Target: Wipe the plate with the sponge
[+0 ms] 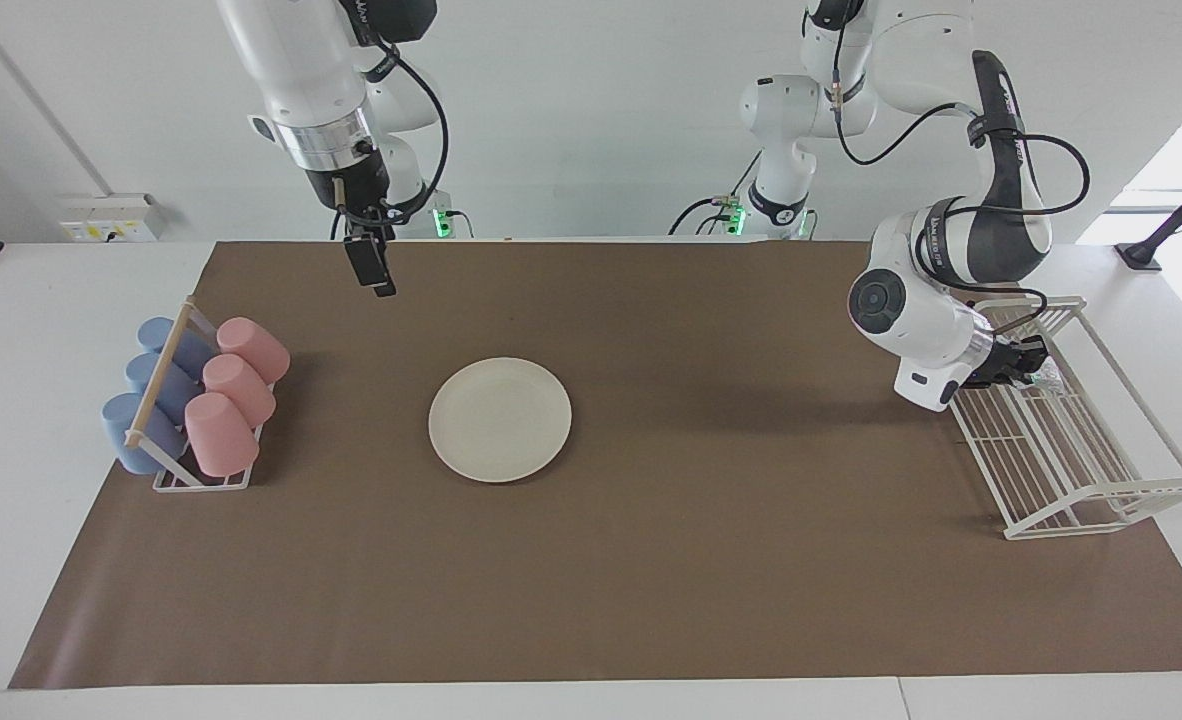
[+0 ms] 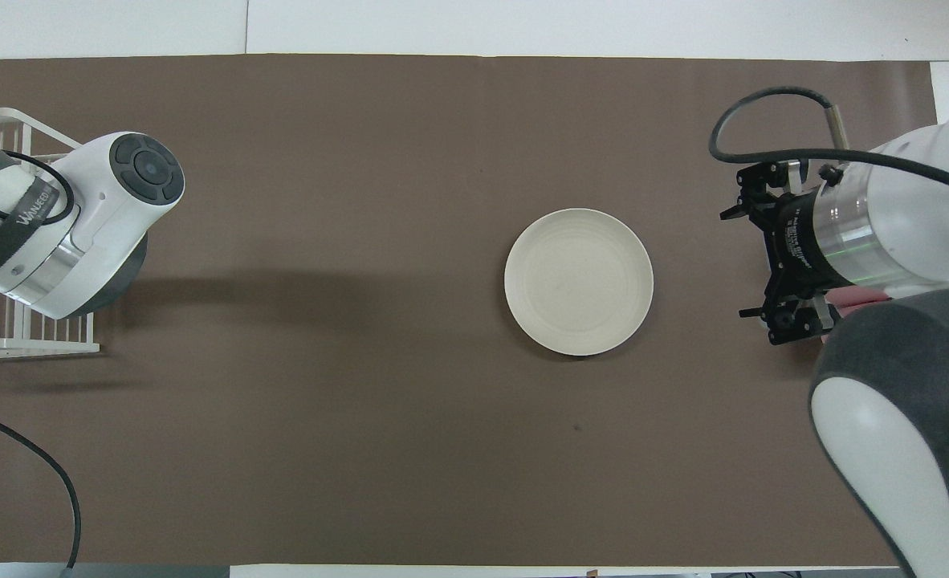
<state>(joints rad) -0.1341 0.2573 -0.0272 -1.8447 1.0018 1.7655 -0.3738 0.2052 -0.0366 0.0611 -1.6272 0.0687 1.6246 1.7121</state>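
Observation:
The cream-white plate (image 1: pixel 500 420) lies flat in the middle of the brown mat and also shows in the overhead view (image 2: pixel 579 281). Nothing is on it. My left gripper (image 1: pixel 1029 362) reaches into the upper part of the white wire rack (image 1: pixel 1071 450) at the left arm's end of the table. A small silvery sponge (image 1: pixel 1050 376) shows in the rack right at its fingertips; whether it is gripped cannot be told. In the overhead view the left wrist (image 2: pixel 81 225) hides the gripper and sponge. My right gripper (image 1: pixel 372 265) hangs raised over the mat between the plate and the cup holder and holds nothing.
A holder with several blue and pink cups (image 1: pixel 196 400) stands at the right arm's end of the table. The wire rack also shows in the overhead view (image 2: pixel 9 337). The brown mat (image 1: pixel 701 560) covers most of the table.

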